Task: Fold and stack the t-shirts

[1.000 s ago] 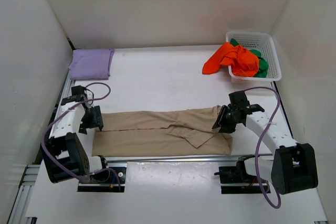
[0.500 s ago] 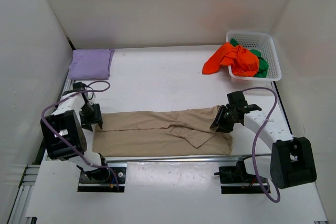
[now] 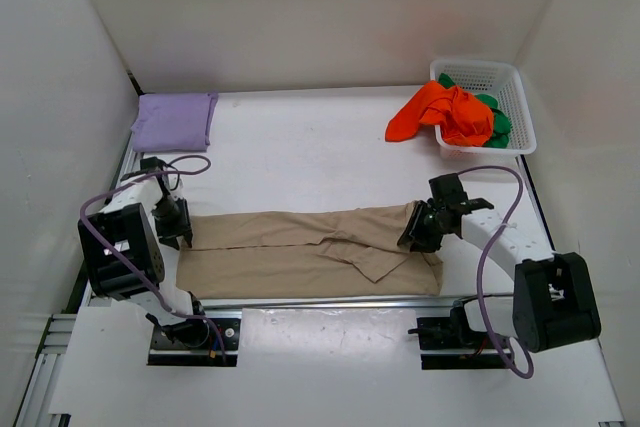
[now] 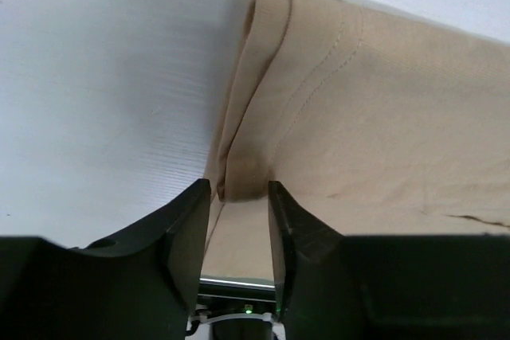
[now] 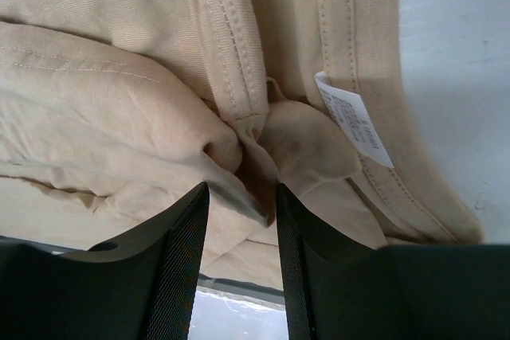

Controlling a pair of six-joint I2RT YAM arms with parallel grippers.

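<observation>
Our left fingers are open at the hem of the beige t-shirt and our right fingers its collar end, so we can fold it over.

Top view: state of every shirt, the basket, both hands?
lavender t-shirt: folded, far left corner
beige t-shirt: folded lengthwise, flat
orange-red t-shirt: crumpled, draped over basket rim
green t-shirt: crumpled in basket
basket: upright
left hand: open at beige t-shirt's end
right hand: open at other end
</observation>
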